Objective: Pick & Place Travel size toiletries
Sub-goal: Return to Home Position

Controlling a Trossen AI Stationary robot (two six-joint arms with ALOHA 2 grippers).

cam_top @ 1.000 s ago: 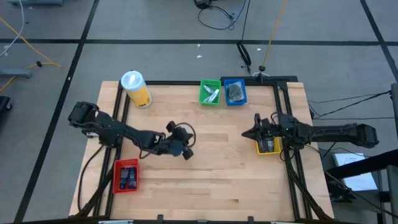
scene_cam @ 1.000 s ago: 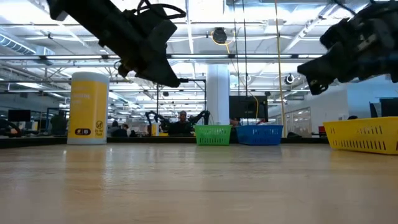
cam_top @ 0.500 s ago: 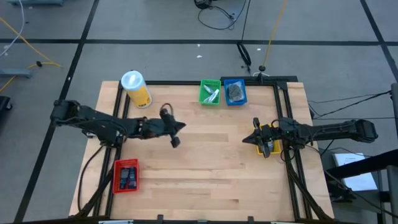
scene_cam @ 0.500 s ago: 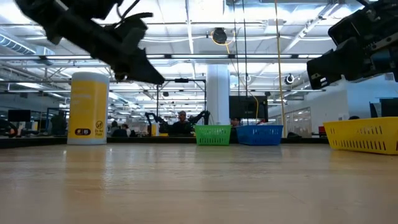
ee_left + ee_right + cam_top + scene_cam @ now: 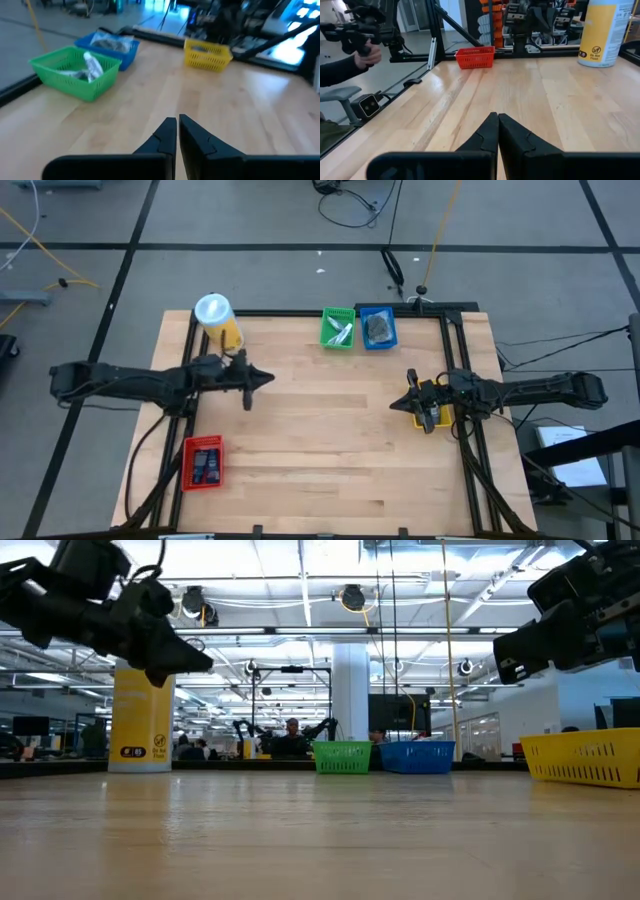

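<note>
The toiletries lie inside the trays: dark flat tubes in the red tray (image 5: 204,462), pale tubes in the green tray (image 5: 338,329) (image 5: 75,74), dark items in the blue tray (image 5: 378,328) and one in the yellow tray (image 5: 432,412). My left gripper (image 5: 268,377) (image 5: 177,121) is shut and empty, above the table's left half, pointing toward the right edge. My right gripper (image 5: 395,402) (image 5: 497,118) is shut and empty, just left of the yellow tray, pointing toward the left edge.
A tall yellow canister with a white lid (image 5: 218,323) stands at the far left corner. Black rails (image 5: 462,370) frame the table. The middle of the wooden table is bare. In the right wrist view a person's hand (image 5: 367,55) holds a dark device beyond the table.
My left arm has drawn back toward the table's left and far edge, its gripper going from the table's middle to near the yellow canister and turning level, pointing right. My right gripper has shifted slightly toward the near edge over the yellow tray's left end, then kept still.
</note>
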